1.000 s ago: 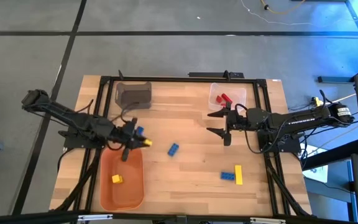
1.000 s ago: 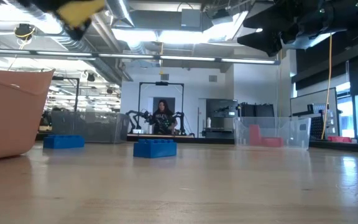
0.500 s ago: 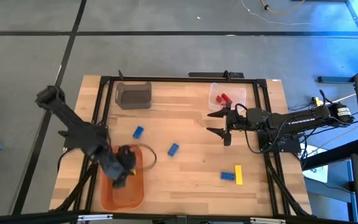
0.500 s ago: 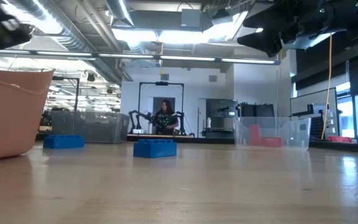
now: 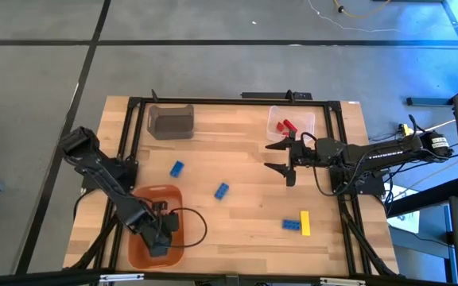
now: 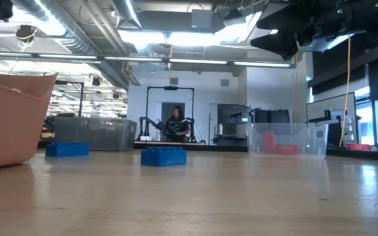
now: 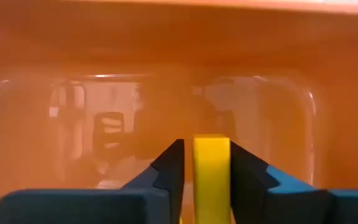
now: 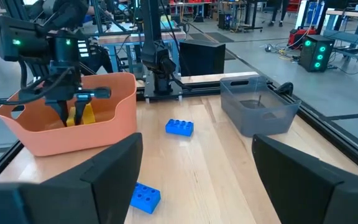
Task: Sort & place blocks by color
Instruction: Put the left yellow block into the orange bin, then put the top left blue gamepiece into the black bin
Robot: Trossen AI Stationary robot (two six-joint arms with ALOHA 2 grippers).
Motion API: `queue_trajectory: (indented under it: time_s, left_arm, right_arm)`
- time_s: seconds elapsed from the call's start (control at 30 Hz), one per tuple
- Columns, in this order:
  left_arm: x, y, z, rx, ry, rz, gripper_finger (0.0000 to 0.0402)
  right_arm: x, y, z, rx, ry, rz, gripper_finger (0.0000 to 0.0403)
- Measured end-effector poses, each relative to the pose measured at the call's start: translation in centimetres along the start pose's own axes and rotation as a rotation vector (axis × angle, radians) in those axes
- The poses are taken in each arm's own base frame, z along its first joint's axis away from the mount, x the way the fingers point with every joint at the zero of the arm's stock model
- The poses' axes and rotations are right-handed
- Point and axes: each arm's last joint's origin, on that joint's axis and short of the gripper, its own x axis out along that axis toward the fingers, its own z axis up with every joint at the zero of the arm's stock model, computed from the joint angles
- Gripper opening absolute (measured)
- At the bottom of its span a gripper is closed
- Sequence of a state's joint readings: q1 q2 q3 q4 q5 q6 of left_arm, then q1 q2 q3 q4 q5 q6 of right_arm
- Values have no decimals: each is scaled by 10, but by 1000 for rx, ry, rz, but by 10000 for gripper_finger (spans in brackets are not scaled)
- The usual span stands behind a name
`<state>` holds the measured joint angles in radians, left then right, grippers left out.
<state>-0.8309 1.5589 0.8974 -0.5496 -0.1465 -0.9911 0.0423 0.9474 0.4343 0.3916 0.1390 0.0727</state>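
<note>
My left gripper (image 5: pixel 159 238) reaches down into the orange bin (image 5: pixel 173 199) near the table's near left corner, shut on a yellow block (image 7: pixel 211 180). From the right wrist view, the left gripper (image 8: pixel 73 107) and the yellow block (image 8: pixel 84 114) show above the bin's rim (image 8: pixel 114 84). My right gripper (image 5: pixel 281 159) hovers open, right of the table's middle, by the clear bin (image 5: pixel 308 119) that holds red blocks (image 5: pixel 287 125). Two blue blocks (image 5: pixel 176 168) (image 5: pixel 222 191) lie flat on the table. A blue block (image 5: pixel 293 224) and a yellow block (image 5: pixel 305 223) lie side by side toward the near right. My left gripper pinches the yellow block between its two fingers (image 7: pixel 169 171), one on each opposite side face (image 7: pixel 197 168). The fingers come from above, pointing down into the orange bin. The block hangs upright below them inside the bin; whether it touches the bin floor cannot be told.
A grey bin (image 5: pixel 171 121) stands at the far left of the table, with a black frame (image 5: pixel 213 102) around the table's edges. In the low view the blue blocks (image 6: pixel 163 156) (image 6: pixel 67 149) sit beyond the orange bin's wall (image 6: pixel 12 118). A person stands far behind.
My left gripper has carried the yellow block from above the orange bin's far rim toward the table's near edge and down into the bin, staying shut on it. The right arm has kept still.
</note>
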Motion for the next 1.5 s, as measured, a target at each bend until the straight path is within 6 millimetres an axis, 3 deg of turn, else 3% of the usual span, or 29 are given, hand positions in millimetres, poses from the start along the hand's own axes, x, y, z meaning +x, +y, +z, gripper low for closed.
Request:
queue_trajectory:
  time_s: [0.4,0.6,0.73,0.83,1.0,1.13,1.27,1.5]
  left_arm:
    - [1,7,10,17,1,5,198]
    - [-11,14,20,44,56,-96,204]
    - [-42,27,22,37,55,-89,203]
    - [-75,40,22,37,-23,14,203]
    - [-128,55,32,156,-468,189,203]
    - [-148,62,41,301,-725,313,203]
    - [-144,73,53,378,-880,320,203]
    - [-100,121,61,372,-1075,173,203]
  right_arm:
    - [0,0,0,2,0,0,303]
    - [0,0,0,1,0,0,303]
    - [0,0,0,1,0,0,303]
    - [0,0,0,1,0,0,303]
    - [0,0,0,1,-1,0,303]
    - [0,0,0,1,-1,0,303]
    - [0,0,0,1,-1,0,303]
    - [0,0,0,0,-1,0,303]
